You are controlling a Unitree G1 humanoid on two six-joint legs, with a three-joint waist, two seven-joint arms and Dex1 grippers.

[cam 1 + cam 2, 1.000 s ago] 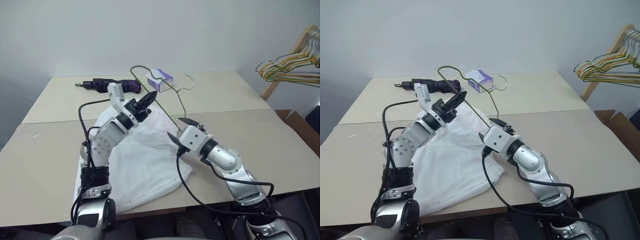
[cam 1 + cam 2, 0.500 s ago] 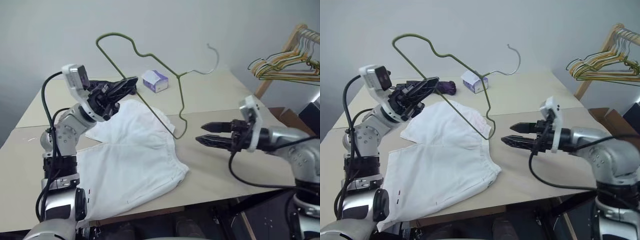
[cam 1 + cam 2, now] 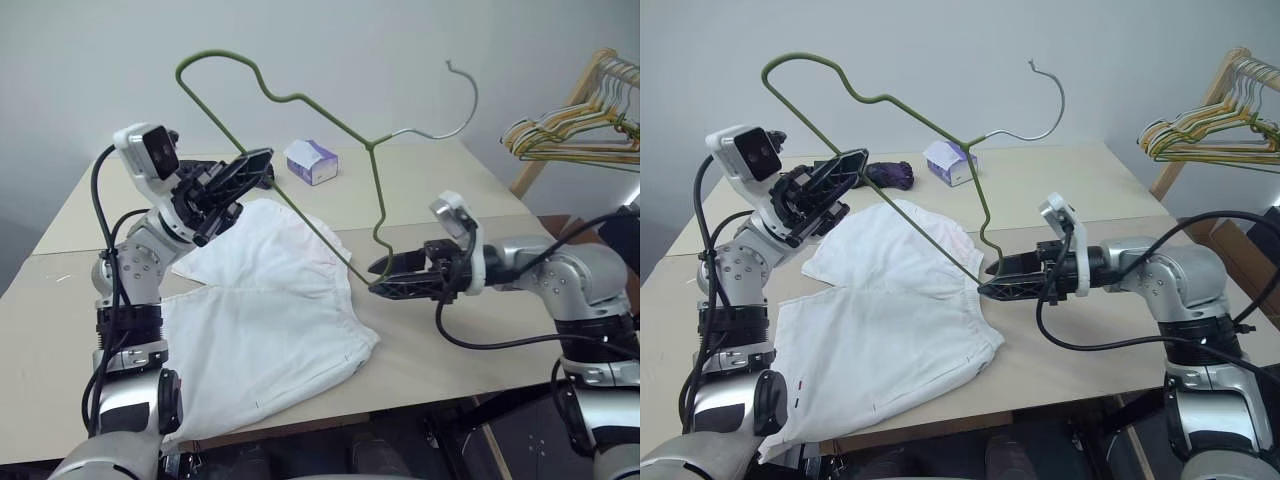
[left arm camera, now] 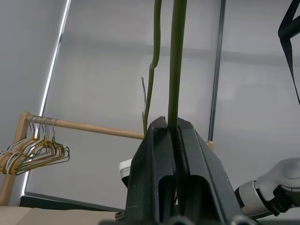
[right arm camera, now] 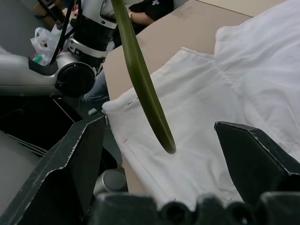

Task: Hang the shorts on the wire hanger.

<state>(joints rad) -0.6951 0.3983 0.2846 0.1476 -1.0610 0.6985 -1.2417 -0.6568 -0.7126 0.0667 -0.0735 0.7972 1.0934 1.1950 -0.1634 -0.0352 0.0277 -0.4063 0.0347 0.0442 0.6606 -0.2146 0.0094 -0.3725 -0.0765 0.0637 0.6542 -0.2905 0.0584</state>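
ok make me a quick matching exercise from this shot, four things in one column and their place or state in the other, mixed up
Things:
1. wire hanger
2. shorts
3. tissue box
4. right pincer

States:
A. open, at the hanger's lower corner
B. lying flat on the table
C. far side of the table
D. held up in the shut left pincer

Pairs: 1-D, 2-B, 3-C, 4-A

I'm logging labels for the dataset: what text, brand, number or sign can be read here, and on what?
No text can be read.
Tissue box: purple print, too small to read.
Shorts: tiny dark and red marks near one hem, not legible as text.
Wire hanger, held up by the left gripper: no marking.
Hangers on the rack: no marking.
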